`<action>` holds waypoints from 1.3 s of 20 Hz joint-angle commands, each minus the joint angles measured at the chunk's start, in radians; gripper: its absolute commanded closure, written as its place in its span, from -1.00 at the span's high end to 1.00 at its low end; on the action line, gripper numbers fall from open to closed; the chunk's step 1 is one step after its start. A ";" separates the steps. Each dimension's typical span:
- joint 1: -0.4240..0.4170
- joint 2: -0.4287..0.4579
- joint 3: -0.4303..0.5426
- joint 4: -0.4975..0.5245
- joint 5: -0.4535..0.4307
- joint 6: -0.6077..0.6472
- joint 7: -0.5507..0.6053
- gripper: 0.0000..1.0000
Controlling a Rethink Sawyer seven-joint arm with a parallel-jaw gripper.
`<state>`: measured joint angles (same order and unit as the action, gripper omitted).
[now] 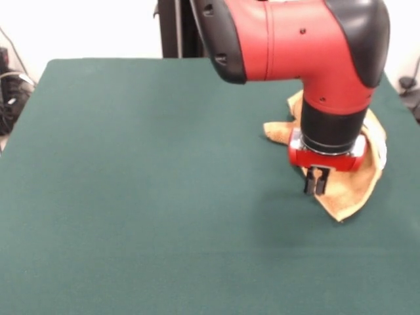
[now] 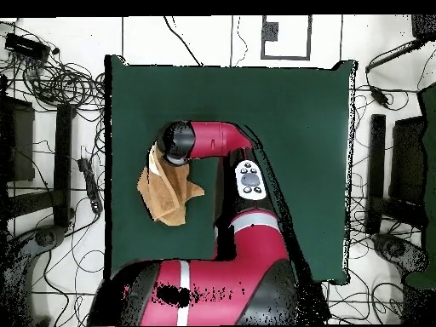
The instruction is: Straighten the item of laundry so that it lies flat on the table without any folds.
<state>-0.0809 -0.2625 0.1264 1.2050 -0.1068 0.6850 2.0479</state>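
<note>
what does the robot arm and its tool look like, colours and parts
The arm is glossy red with rounded black joint caps and a black cylindrical wrist section. Below that sits a silver ring and a red block, from which the tool projects as short dark prongs. In the overhead view, a white oval panel with grey buttons sits on the arm.

no readable text, labels, brands or numbers anywhere
</note>
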 commanded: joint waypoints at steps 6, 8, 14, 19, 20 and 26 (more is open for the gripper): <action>-0.091 0.002 0.016 0.046 -0.119 0.110 -0.169 -1.00; -0.097 -0.006 0.019 0.041 -0.128 0.124 -0.176 -1.00; -0.135 -0.064 0.040 0.030 -0.163 0.216 -0.224 -1.00; -0.183 -0.106 0.065 0.022 -0.203 0.272 -0.263 -1.00; -0.192 -0.115 0.069 0.024 -0.212 0.279 -0.267 -1.00; -0.215 -0.110 0.109 0.063 -0.238 0.244 -0.227 -1.00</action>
<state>-0.3119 -0.3856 0.1363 1.2033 -0.3106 0.8638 2.0477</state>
